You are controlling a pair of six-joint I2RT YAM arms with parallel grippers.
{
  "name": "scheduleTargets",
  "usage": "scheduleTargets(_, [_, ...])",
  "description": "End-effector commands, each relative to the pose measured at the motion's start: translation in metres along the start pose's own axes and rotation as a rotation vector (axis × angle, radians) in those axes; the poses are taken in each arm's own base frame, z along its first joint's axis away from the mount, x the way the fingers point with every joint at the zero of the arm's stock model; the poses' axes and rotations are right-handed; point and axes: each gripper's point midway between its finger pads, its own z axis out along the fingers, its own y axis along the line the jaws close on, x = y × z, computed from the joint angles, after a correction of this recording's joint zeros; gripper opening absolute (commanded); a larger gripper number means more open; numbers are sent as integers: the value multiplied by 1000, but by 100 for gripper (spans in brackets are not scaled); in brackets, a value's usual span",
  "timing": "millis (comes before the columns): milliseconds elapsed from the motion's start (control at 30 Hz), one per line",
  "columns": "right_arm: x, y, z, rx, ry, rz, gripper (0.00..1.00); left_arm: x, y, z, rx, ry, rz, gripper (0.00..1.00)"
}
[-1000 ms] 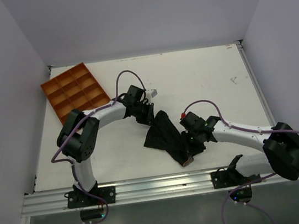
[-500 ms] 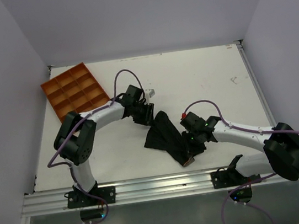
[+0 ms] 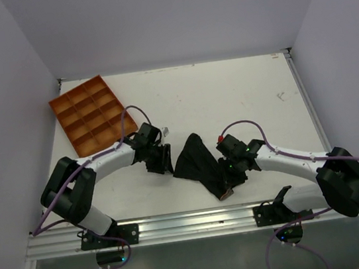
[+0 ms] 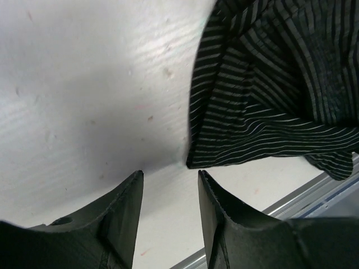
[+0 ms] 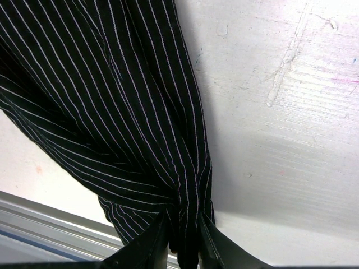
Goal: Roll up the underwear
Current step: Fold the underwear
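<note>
Top external view: one underwear [image 3: 197,163] lies on the table [image 3: 247,91], to the right of the tray [image 3: 88,112] and nearer the arm bases than it. It is a crumpled black strip. Its long axis runs slantwise, from a narrow end pointing away from the bases and slightly toward the tray down to a bunched end pointing at the near right. The widest part bulges on the tray side. A short reddish-brown edge shows at the near end.

There is one orange tray, split into compartments, and there are two arms, each with one pair of fingers.

The left fingers [image 3: 164,163] sit on the tray side of the underwear, just beside its wide part. In the left wrist view they [image 4: 126,210] stand spread, with only bare table between them. The striped cloth [image 4: 263,95] starts just past the tip of one finger.

The right fingers [image 3: 230,179] are at the end farthest from the tray. In the right wrist view they [image 5: 145,249] are pinching a gathered fold of the pin-striped fabric [image 5: 112,101], which fans out wider away from them.
</note>
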Motion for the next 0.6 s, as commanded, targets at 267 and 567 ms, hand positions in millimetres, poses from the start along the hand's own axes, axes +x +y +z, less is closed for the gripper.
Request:
scheduleTargets(267, [11, -12, 2, 53, 37, -13, 29, 12, -20, 15, 81, -14, -68, 49])
scheduleTargets(567, [14, -15, 1, 49, 34, -5, 29, 27, -27, 28, 83, 26, -62, 35])
